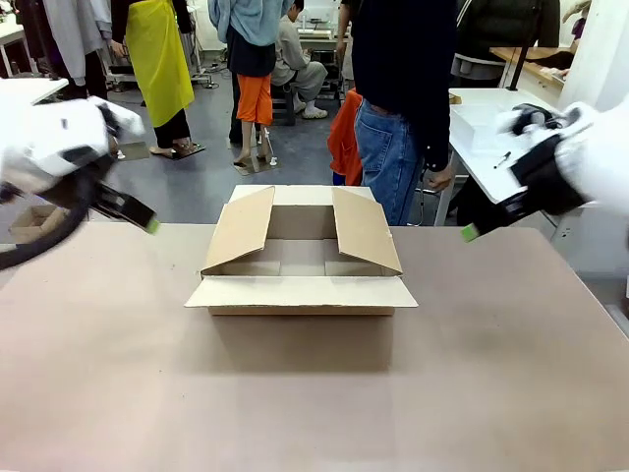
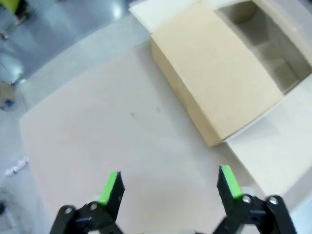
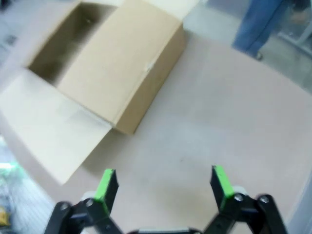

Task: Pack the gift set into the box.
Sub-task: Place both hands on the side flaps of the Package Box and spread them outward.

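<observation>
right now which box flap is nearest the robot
The front flap, spread flat toward the robot's side; the side flaps slant up, and the fourth faces the person.

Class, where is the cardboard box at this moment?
In the front view the box sits with its flaps open at the middle of the table, toward the far edge, just in front of the person standing there.

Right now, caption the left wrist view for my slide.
Open left gripper hovering above the tan table beside the brown corrugated cardboard box, flaps spread open.
</observation>
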